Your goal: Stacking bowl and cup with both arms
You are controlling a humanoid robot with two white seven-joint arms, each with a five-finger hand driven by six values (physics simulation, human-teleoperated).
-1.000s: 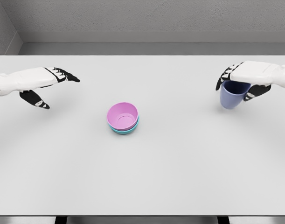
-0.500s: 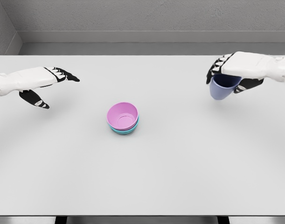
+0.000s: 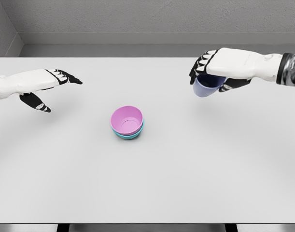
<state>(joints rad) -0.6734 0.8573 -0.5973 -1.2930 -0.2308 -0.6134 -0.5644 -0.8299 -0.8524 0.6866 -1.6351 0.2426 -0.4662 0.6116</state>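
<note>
Head view looks down on a white table that fills nearly the whole picture, its far edge meeting a grey wall and its near edge running along the bottom. Wide bare stretches of tabletop lie on every side of the things in play, most of all toward the near edge.

Two bowls sit nested just left of the table's middle: a pink bowl on top, and a teal bowl under it, of which only a thin rim and a bit of wall peek out below and to the right. They stand well apart from both hands.

One cup is in sight, a blue cup. The right hand reaches in from the right edge, up near the far side of the table, its fingers wrapped around the cup from above. The cup looks lifted clear of the surface and tilted, its mouth mostly covered by the hand. It hangs to the upper right of the bowls, with bare tabletop between.

Over by the left edge the left hand hovers with its fingers stretched out and its thumb hanging down, holding nothing.
</note>
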